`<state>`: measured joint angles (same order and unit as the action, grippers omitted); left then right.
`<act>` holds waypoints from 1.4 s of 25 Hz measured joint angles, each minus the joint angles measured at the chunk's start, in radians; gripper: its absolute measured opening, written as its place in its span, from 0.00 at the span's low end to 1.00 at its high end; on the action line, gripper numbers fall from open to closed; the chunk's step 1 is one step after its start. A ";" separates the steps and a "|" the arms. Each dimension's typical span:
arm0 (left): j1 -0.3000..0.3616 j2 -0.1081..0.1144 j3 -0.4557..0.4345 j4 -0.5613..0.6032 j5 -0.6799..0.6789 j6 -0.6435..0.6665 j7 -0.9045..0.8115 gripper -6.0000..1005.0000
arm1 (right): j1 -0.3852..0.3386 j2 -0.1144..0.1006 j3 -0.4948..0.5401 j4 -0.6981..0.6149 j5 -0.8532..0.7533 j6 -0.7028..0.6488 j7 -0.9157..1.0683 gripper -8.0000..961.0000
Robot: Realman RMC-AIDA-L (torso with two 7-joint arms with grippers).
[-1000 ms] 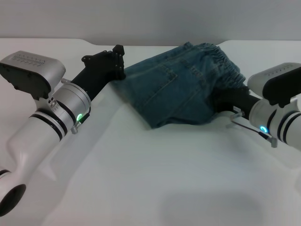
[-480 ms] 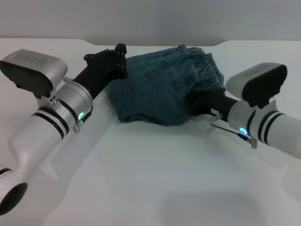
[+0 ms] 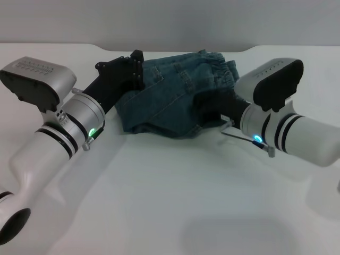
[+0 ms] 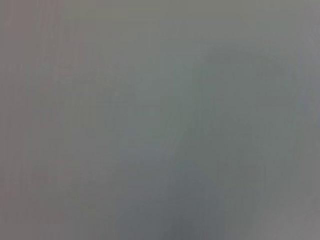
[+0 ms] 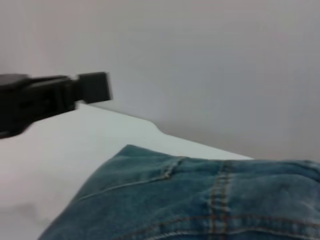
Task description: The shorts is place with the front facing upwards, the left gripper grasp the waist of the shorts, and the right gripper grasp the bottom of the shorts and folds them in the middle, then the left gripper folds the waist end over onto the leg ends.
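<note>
Since one second ago, the right arm has travelled toward the robot's left, carrying its side of the denim with it, and the garment's outline has narrowed into a more compact bundle.

The white table [image 3: 175, 202] carries everything in the head view. The left arm [image 3: 50, 143] enters from the near left and slants up toward the garment; the right arm [image 3: 297, 138] enters from the right and points inward at it.

The shorts [image 3: 170, 101] lie at the far middle of the table, between the two arms, folded over on themselves with the cloth doubled. The waist of the shorts [image 3: 215, 66], with its gathered puckers, sits at the far right top of the bundle. The right wrist view shows the denim [image 5: 200, 200] with its orange seam stitching close to the camera.

The left gripper [image 3: 133, 71] sits at the far left edge of the shorts, touching the cloth; whether its fingers are parted or pinched on the fabric cannot be told. The right gripper [image 3: 204, 106] is buried in the folds on the right side of the shorts; its fingers are hidden by the denim, so its state cannot be told either.

The left wrist view gives only a uniform grey field.
</note>
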<state>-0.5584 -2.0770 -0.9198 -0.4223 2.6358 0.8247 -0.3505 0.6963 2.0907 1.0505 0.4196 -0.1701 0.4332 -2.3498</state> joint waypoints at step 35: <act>0.040 0.005 -0.072 0.021 -0.001 0.040 0.032 0.00 | -0.414 -0.011 0.302 0.169 0.098 0.263 -0.533 0.01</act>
<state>-0.5184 -2.0720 -0.9919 -0.4017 2.6348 0.8650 -0.3187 0.2821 2.0802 1.3522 0.5882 -0.0720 0.6960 -2.8830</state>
